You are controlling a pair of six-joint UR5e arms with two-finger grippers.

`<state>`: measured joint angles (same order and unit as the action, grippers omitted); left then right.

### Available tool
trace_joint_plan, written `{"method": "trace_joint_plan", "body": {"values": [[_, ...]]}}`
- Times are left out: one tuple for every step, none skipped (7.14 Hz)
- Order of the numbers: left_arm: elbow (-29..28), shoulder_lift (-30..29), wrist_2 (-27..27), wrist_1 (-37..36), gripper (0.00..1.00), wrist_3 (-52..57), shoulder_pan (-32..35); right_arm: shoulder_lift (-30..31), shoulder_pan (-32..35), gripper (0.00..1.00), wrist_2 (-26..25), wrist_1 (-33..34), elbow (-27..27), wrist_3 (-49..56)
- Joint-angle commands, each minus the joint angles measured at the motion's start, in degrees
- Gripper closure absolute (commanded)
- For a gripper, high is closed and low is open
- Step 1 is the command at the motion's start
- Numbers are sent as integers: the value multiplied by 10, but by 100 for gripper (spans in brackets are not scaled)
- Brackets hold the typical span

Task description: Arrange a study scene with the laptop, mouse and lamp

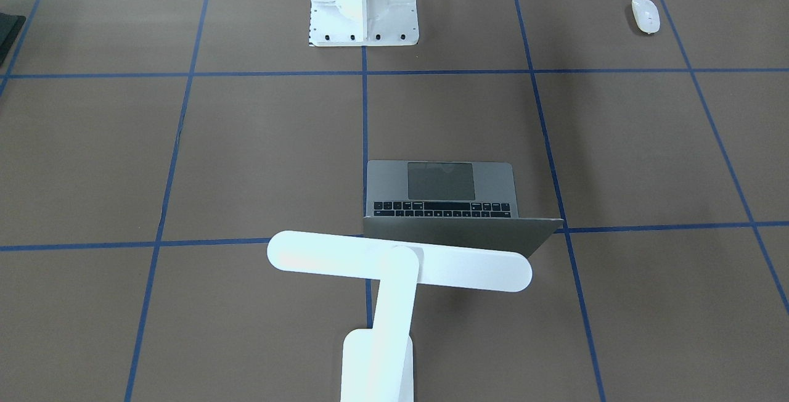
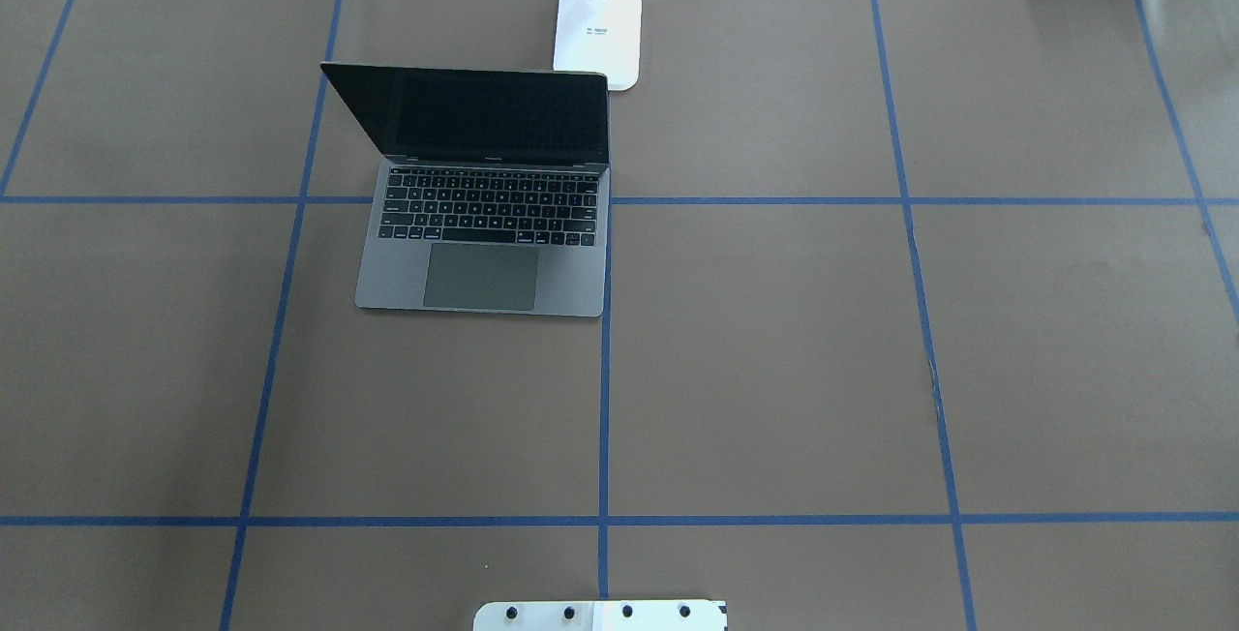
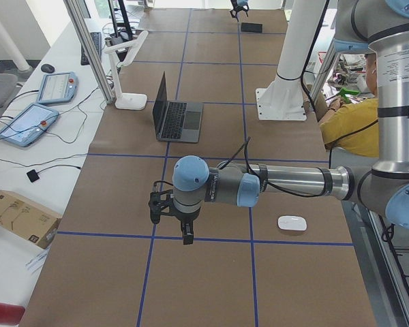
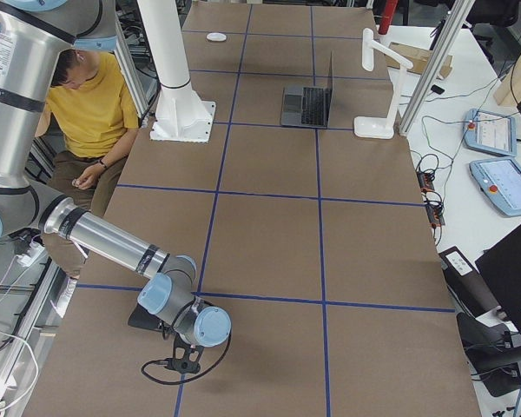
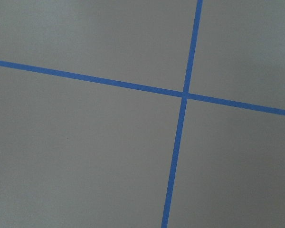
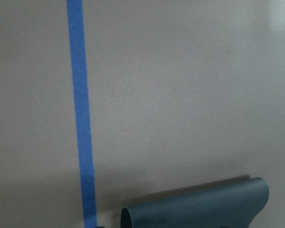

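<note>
The laptop stands open left of the table's middle, its dark screen towards the robot. Just behind its lid is the lamp, its white base at the far table edge. The mouse lies apart on the robot's left side, near the robot. My left gripper hangs over a tape crossing, a short way from the mouse. My right gripper hovers low at the table's right end, beside a flat black pad. Both show only in side views, and both are open.
The white bolted pedestal stands at the robot's side of the table. A dark pad's curled edge fills the bottom of the right wrist view. A person in a yellow shirt sits beside the table. Control tablets lie on the side bench.
</note>
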<state>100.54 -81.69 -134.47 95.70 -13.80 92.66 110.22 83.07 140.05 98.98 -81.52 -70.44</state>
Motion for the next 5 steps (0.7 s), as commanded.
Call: {"method": "trace_joint_plan", "body": {"values": [[0,-1,0,0,0,0,0,-3,-19,15,6,1,13,-5],[0,0,0,0,0,0,1,-2,-21,15,15,2,13,-7],[0,0,0,0,0,0,0,3,-26,17,25,2,14,-4],[0,0,0,0,0,0,1,6,-29,18,25,2,14,-2],[0,0,0,0,0,0,1,10,-31,20,25,2,14,2]]}}
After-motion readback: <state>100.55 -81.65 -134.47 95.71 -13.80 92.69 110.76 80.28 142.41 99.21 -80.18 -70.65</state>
